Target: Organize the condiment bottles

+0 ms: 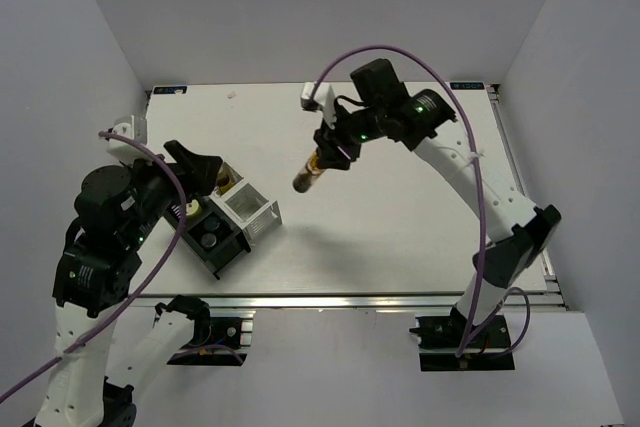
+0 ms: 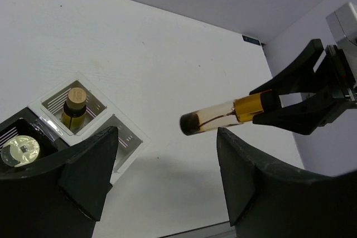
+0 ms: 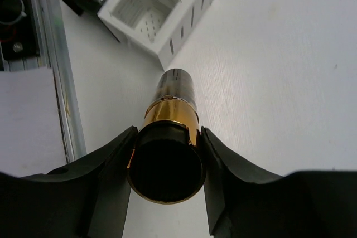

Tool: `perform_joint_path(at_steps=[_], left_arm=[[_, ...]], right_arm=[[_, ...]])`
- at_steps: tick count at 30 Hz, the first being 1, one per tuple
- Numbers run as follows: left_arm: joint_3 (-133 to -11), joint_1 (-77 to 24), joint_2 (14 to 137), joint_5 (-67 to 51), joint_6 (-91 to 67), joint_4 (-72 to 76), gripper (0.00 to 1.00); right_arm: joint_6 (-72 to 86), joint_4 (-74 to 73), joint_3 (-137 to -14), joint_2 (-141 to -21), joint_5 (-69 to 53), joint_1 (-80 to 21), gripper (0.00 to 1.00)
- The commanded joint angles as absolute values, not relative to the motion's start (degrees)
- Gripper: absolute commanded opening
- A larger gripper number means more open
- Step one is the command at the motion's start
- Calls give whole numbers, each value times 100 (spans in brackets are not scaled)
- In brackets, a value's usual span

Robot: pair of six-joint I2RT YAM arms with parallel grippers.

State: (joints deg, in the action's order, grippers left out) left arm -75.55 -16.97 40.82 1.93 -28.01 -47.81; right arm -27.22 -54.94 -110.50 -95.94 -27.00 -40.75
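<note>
Firmly, the right gripper (image 3: 167, 140) is clamped around the yellow band of a yellow-labelled bottle (image 3: 174, 90). It holds the bottle tilted in the air above the table (image 1: 400, 237), dark free end pointing toward the rack (image 1: 258, 209) without touching it. The left gripper (image 2: 166, 140) stands wide with nothing between its fingers, hovering beside the rack, where a tan-capped bottle (image 2: 71, 107) stands upright in a clear compartment.

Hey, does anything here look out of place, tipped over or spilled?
The bottle in the right gripper is held tilted nearly sideways above the table, not upright. The rack sits skewed to the table's edge. No spill shows.
</note>
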Motion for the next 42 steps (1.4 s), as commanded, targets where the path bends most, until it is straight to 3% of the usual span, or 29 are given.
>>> perform_joint_path(at_steps=[1,6,21,42], left_arm=[[-7611,-1679,3912,448,-2909,-4781,81],[-7559,-1679,3683,562,-3023,-4913,81],[-7418,-1687,3279,773,-3094,-5229,83],[-7251,-1687,2953,782,-3261,-5370,85]], right_arm=[[-2303,-5124,-11977,-10001,-2997,-4411,0],[-2083,-4791,-12734,-10617,-2918,-4860,0],[-2100,-4500,-13157,-11522,-2690,-5511,0],[-2601,-4192,-12234,-11856,-2066,-5818,0]])
